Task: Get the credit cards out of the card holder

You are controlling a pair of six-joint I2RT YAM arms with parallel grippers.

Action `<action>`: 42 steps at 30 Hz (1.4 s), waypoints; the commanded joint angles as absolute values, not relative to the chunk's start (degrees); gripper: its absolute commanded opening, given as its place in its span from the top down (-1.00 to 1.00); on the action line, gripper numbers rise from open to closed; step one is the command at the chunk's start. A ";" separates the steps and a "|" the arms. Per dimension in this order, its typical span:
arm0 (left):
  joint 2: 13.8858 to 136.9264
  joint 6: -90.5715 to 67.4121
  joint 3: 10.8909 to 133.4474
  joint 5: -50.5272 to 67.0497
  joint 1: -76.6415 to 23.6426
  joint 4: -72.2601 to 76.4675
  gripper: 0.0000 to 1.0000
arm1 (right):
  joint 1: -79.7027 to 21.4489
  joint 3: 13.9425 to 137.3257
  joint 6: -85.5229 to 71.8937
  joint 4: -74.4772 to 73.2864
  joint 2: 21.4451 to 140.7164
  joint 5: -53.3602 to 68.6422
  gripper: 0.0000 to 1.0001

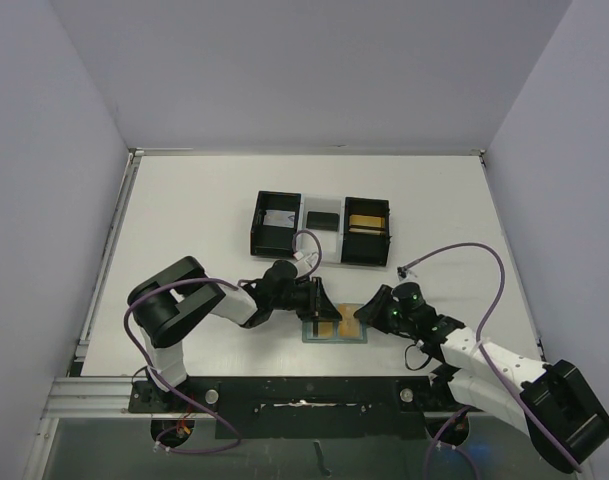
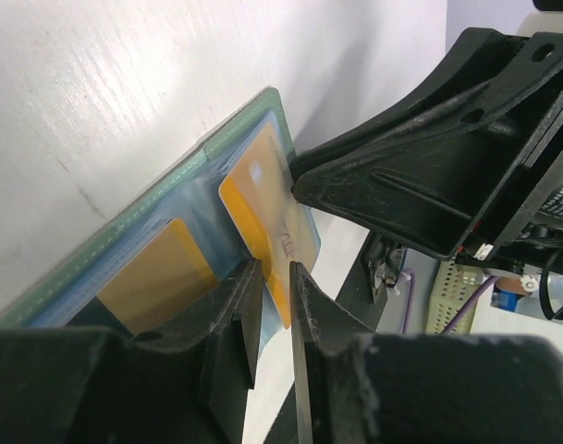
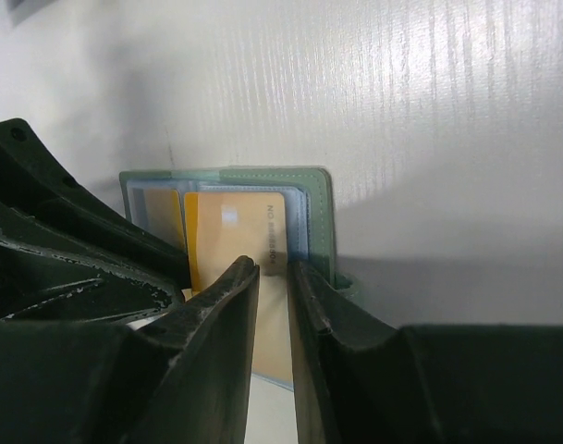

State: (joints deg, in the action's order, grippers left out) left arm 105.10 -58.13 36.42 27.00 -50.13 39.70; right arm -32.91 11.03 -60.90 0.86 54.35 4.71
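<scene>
- Showing the card holder (image 1: 336, 331) opened flat on the white surface (image 1: 184, 220), close to the near edge, roughly midway between left and right, in the space between the two arms.
- Grey-green on the outside, pale blue pockets inside, small closing tab (image 3: 346, 279) poking out at one edge.
- Holding two cards: one orange card (image 2: 258, 190) standing a little proud of its pocket, and a second orange card (image 2: 156, 273) lying in the neighbouring pocket, its lower part hidden in the left wrist view.
- Reaching in from the left with the left arm's fingers (image 2: 230, 324), set to either side of the raised card's corner with only a narrow gap between them; cannot tell whether pinching that card or merely flanking it.
- Reaching in from the right with the right arm's fingers (image 3: 221, 324), pointed down at the card holder beside the same card, parted by a narrow slit, with card, pocket and a strip of surface visible through it.
- Appearing in the left wrist view as a large black shape, its tip right at the raised card's edge; touching or just short, cannot tell.
- Leaving the black-and-clear three-compartment tray (image 1: 256, 228) well apart on the far side of the surface: something pale in the left compartment, a dark flat item in the clear middle one, a gold-coloured item in the right one.
</scene>
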 commanded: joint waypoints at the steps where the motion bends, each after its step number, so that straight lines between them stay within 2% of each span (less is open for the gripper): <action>1: 105.79 -60.82 36.63 29.68 -50.28 48.95 0.63 | -32.96 9.07 -61.99 2.72 53.54 7.89 0.56; 12: 104.92 -59.24 37.40 27.07 -50.29 39.98 0.54 | -33.04 9.25 -62.40 2.20 54.65 7.36 0.56; 30: 103.68 -61.34 39.30 16.27 -50.22 23.06 0.38 | -33.03 9.45 -62.05 2.16 55.90 7.64 0.56; 39: 105.03 -61.22 41.47 16.23 -50.42 20.85 0.38 | -33.03 9.51 -61.96 2.27 55.90 7.82 0.56; 42: 104.99 -61.60 41.24 17.00 -50.55 22.87 0.50 | -33.05 9.45 -61.96 2.13 55.96 7.82 0.56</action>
State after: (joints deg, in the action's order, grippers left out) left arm 103.94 -62.81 40.82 20.73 -50.59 25.82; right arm -32.64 9.54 -62.19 4.47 55.05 6.50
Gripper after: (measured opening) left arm 0.283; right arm 0.218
